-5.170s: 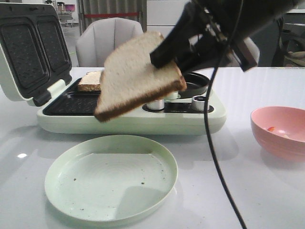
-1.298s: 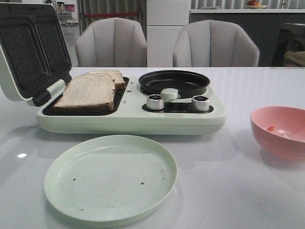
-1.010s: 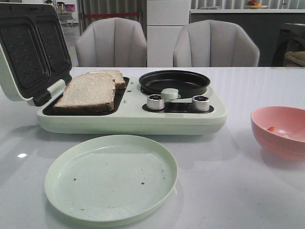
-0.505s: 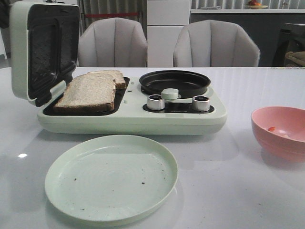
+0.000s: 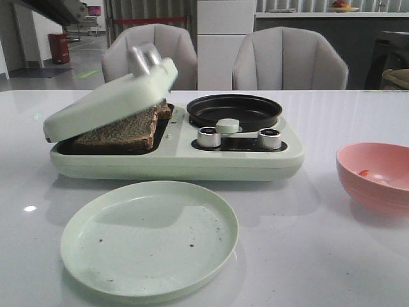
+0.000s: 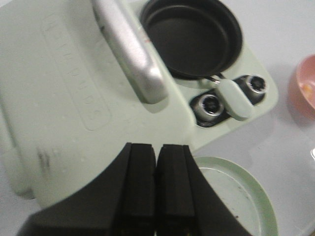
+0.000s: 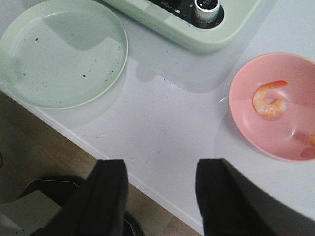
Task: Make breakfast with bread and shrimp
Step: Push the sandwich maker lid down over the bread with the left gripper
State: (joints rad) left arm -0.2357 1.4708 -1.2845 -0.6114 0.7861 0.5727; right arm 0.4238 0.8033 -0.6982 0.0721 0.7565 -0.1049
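Green breakfast maker (image 5: 172,160) with lid (image 5: 108,99) half-lowered, black pan (image 5: 233,110), empty green plate (image 5: 149,238), pink bowl (image 5: 376,176)

Two bread slices (image 5: 121,128) lie under one half-lowered lid (image 5: 108,99). One shrimp (image 7: 268,100) shows fully in one pink bowl (image 7: 246,118), a second only partly. One green plate (image 5: 148,236), one black pan (image 5: 233,109), two knobs (image 5: 208,136), two chairs (image 5: 291,57).
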